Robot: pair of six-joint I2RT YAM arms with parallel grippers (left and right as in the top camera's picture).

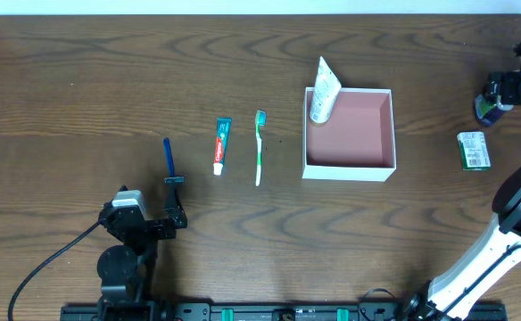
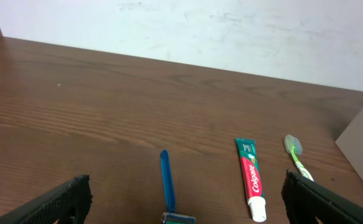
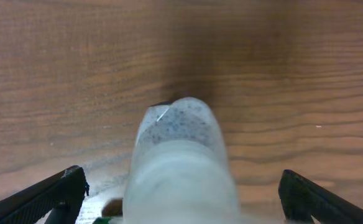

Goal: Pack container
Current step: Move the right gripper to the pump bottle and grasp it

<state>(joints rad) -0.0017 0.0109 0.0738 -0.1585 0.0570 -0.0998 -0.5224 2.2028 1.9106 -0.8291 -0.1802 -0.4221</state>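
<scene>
The left gripper [image 2: 186,183] has its two black fingers [image 2: 69,199] spread wide, holding nothing and touching nothing. In the gap between them, just ahead, a blue razor [image 2: 165,180] lies on the wooden table [image 1: 64,89], handle pointing away. Nearer the right finger lie a toothpaste tube [image 2: 251,180] and, just beside that finger's tip, a green toothbrush [image 2: 296,157]. Beyond the right finger, a white corner of the container shows at the edge of the left wrist view.

The right gripper [image 3: 181,180] is also spread wide. A rounded, pale, speckled bottle [image 3: 180,158], blurred, stands between its fingers [image 3: 60,193], with a clear gap on each side. A small green-and-white packet [image 1: 474,150] lies near this gripper, on the robot's side of it.

The container [image 1: 348,171], a square shallow box with white walls and a pink inside, sits between the two grippers, well apart from both and nearer the right one. Inside it, a white tube [image 1: 324,89] leans in the far left corner, its flat end sticking out over the rim. The remaining pink floor is bare.
</scene>
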